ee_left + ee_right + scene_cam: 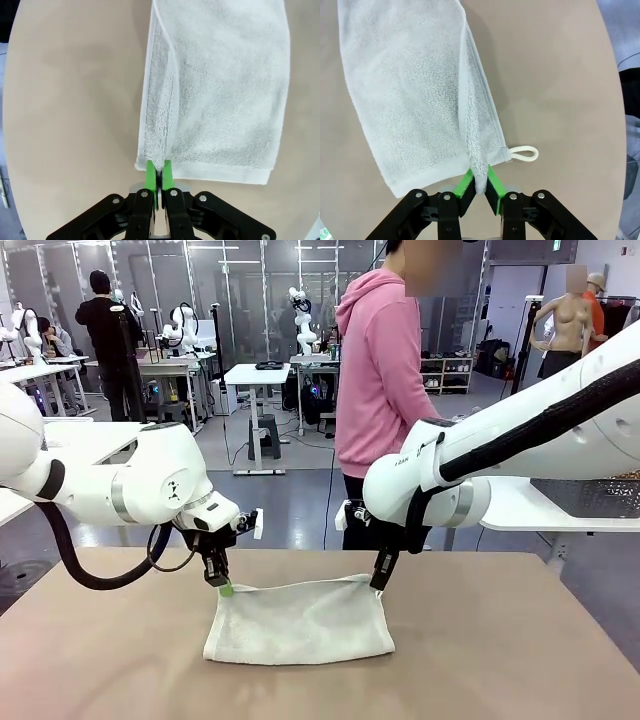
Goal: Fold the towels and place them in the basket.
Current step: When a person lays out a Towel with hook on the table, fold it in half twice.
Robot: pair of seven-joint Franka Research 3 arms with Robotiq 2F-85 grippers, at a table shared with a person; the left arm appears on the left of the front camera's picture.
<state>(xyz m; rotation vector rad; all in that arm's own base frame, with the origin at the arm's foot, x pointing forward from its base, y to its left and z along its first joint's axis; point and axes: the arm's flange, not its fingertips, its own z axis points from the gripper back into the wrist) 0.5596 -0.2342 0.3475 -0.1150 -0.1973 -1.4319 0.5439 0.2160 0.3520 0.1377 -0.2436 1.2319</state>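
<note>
Pale towel lies flat on the tabletop, long axis left to right. Far left corner clamped in the left gripper. Far right corner pinched by the right gripper, pads slightly splayed. Towel body lies robot-side of both.

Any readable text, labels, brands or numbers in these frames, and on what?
Right arm: small dark marking, too small to read.
Green ceiling sign: too small to read.
Towel and table: no print.
</note>
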